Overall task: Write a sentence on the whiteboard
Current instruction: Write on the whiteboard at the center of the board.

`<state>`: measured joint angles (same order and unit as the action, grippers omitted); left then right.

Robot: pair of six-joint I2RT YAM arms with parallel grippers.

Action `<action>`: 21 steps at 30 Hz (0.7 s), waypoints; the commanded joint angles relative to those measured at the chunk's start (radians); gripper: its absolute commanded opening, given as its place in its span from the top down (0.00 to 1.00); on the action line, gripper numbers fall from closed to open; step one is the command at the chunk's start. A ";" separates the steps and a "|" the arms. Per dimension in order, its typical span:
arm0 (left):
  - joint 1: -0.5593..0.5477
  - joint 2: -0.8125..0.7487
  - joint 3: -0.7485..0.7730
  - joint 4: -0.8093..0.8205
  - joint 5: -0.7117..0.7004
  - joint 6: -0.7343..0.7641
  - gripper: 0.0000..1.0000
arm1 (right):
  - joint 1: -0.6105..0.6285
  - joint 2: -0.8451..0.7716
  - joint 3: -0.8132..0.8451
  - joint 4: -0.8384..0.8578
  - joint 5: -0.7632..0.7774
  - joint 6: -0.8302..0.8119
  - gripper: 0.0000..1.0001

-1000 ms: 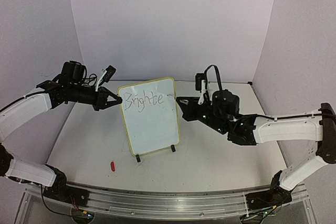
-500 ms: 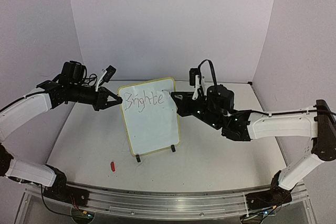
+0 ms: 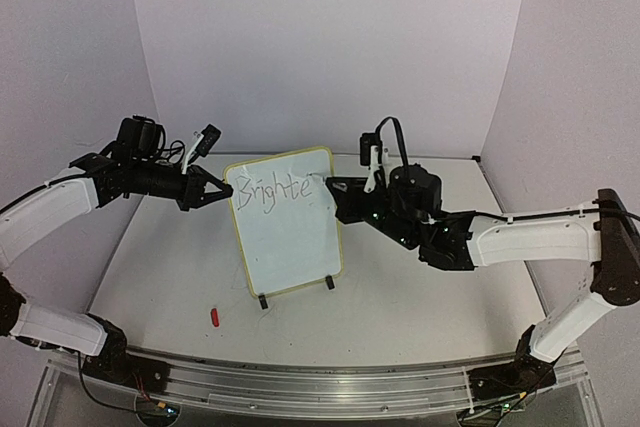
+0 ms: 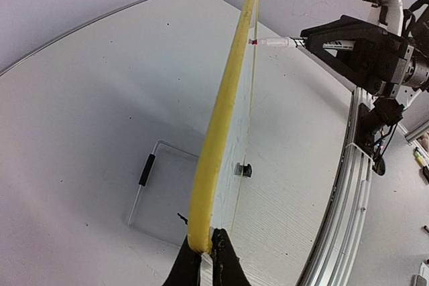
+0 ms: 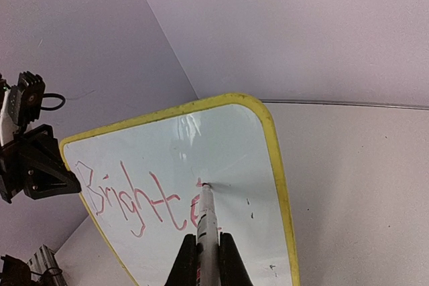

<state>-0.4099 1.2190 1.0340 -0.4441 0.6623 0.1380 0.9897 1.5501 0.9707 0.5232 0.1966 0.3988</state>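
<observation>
The whiteboard (image 3: 290, 237) with its yellow rim stands upright on two black feet mid-table. Red handwritten text (image 3: 275, 192) reading "Brighte" runs along its top; the right wrist view shows it too (image 5: 134, 199). My left gripper (image 3: 222, 195) is shut on the board's left rim (image 4: 224, 105). My right gripper (image 3: 340, 194) is shut on a white marker (image 5: 206, 222), whose tip touches the board face just right of the last letter. The marker also shows in the left wrist view (image 4: 275, 43).
A small red marker cap (image 3: 214, 317) lies on the table near the front left. Purple walls close in the back and sides. A metal rail (image 3: 320, 382) runs along the near edge. The board's clear rear stand (image 4: 157, 185) shows behind it.
My right gripper moved left with the marker from beside the board's right rim to its face, and the tip now touches just right of the "e". The left arm has not moved.
</observation>
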 commanded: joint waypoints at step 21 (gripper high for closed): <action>-0.021 0.048 -0.012 -0.101 -0.082 0.066 1.00 | -0.004 -0.018 -0.077 -0.032 0.038 0.087 1.00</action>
<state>-0.4099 1.2190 1.0348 -0.4419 0.6559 0.1300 0.9900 1.5440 0.9061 0.5158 0.2160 0.4583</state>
